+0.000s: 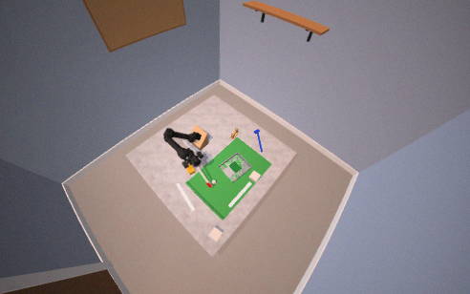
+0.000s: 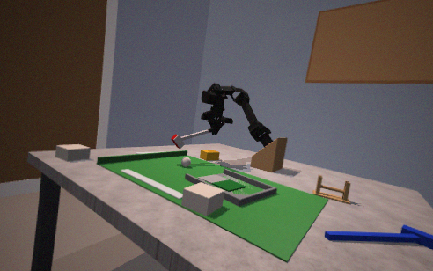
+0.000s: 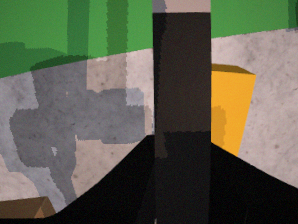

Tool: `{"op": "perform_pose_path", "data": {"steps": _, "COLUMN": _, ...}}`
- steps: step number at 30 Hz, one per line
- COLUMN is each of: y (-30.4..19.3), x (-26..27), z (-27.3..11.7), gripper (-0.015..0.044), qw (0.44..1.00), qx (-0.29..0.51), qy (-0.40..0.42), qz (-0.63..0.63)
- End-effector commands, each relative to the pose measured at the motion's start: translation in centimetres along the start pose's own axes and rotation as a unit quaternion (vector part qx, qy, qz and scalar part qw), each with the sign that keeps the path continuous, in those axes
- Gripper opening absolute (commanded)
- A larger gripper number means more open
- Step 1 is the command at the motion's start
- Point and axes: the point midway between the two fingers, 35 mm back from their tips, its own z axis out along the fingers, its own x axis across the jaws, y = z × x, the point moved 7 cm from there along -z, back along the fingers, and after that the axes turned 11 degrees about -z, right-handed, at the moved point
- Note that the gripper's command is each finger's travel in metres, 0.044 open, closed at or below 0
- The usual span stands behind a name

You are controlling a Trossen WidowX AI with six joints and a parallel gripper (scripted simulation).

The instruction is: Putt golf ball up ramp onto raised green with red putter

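- In the exterior view, the green (image 2: 226, 185) sits walled on the mat, its ramp facing the ball (image 2: 186, 162) beyond it.
- Behind the ball, the putter (image 2: 190, 135) hangs in the air, head well above the ball, clenched at the shaft by the fingers (image 2: 214, 126).
- A good stroke likely needs the head lowered behind the ball, face square to the green, then a gentle push.
- Only the top view shows the head (image 1: 208, 184) just beside the ball; the wrist view shows shaft, mat, table and yellow block.

Red-headed grey putter (image 2: 190, 135), white golf ball (image 2: 186, 162), green mat (image 2: 282, 220), yellow block (image 2: 209, 155), blue club (image 2: 378, 236).
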Motion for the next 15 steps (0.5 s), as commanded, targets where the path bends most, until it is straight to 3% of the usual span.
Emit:
{"op": "perform_pose_path", "data": {"steps": 1, "y": -0.2, "x": 0.0, "z": 0.3, "gripper": 0.0000, "qw": 1.000, "qx": 0.000, "qy": -0.002, "qz": 0.005}}
{"op": "perform_pose_path", "data": {"steps": 15, "y": -0.3, "x": -0.1, "z": 4.0, "gripper": 0.0000, "qw": 1.000, "qx": 0.000, "qy": -0.004, "qz": 0.006}}
